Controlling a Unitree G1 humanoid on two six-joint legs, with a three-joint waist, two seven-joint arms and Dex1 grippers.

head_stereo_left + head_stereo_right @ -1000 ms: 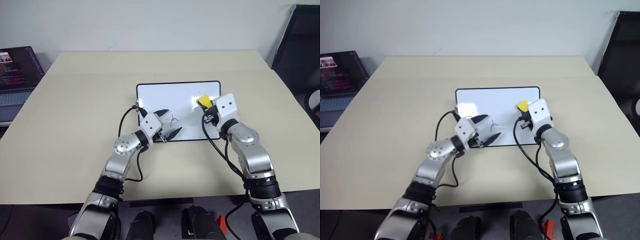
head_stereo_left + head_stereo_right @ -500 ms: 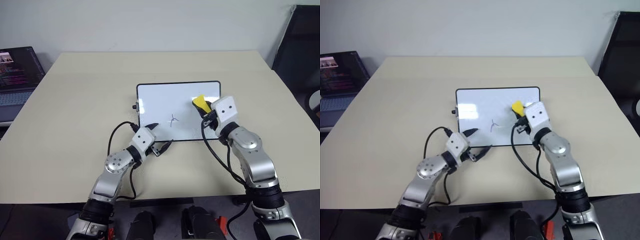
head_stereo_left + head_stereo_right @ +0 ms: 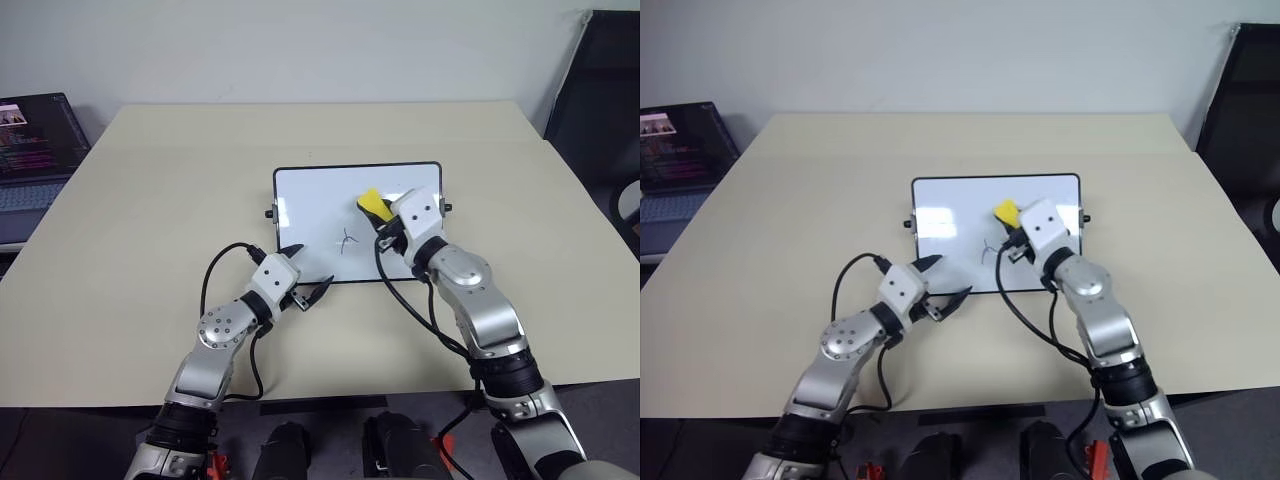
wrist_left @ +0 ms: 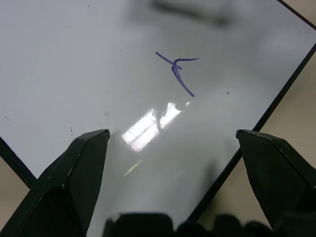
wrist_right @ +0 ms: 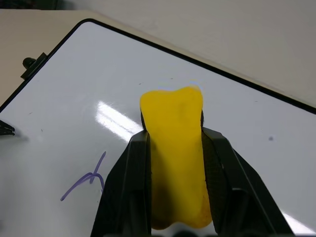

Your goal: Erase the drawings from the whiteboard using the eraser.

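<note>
The whiteboard (image 3: 310,200) lies flat in the middle of the table. One thin dark-blue drawing (image 3: 346,241) marks its near middle, and the left wrist view shows the same drawing (image 4: 177,71) close up. My right gripper (image 3: 378,212) is shut on the yellow eraser (image 3: 372,202), holding it over the board just right of that drawing (image 5: 85,178). In the right wrist view the eraser (image 5: 175,148) sits squeezed between both black fingers. My left gripper (image 3: 310,272) is open and empty at the board's near edge, left of the drawing.
A laptop (image 3: 35,150) with a lit screen sits past the table's left edge. A dark chair (image 3: 600,80) stands at the far right. Bare beige table (image 3: 150,200) surrounds the board. Black cables loop from both wrists.
My right gripper carried the eraser leftward across the board toward the drawing. My left gripper pulled back off the board to its near edge, still open.
</note>
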